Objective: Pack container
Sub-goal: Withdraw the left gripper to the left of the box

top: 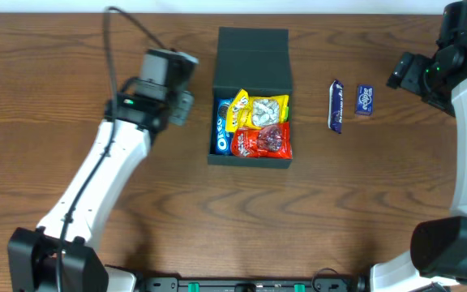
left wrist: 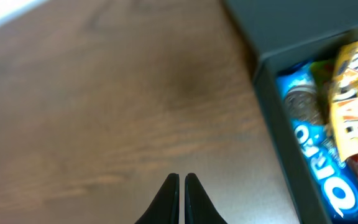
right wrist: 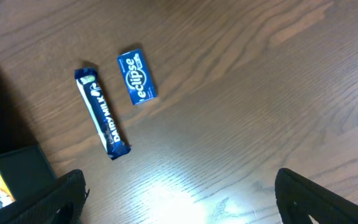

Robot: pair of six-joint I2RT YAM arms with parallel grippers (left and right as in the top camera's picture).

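We log the container at mid-table, lid folded back to take snacks; left tool pinched shut, empty, moving beside it; right tool spread wide near the chocolate bar and gum pack lying outside, presumably readying the next pick.
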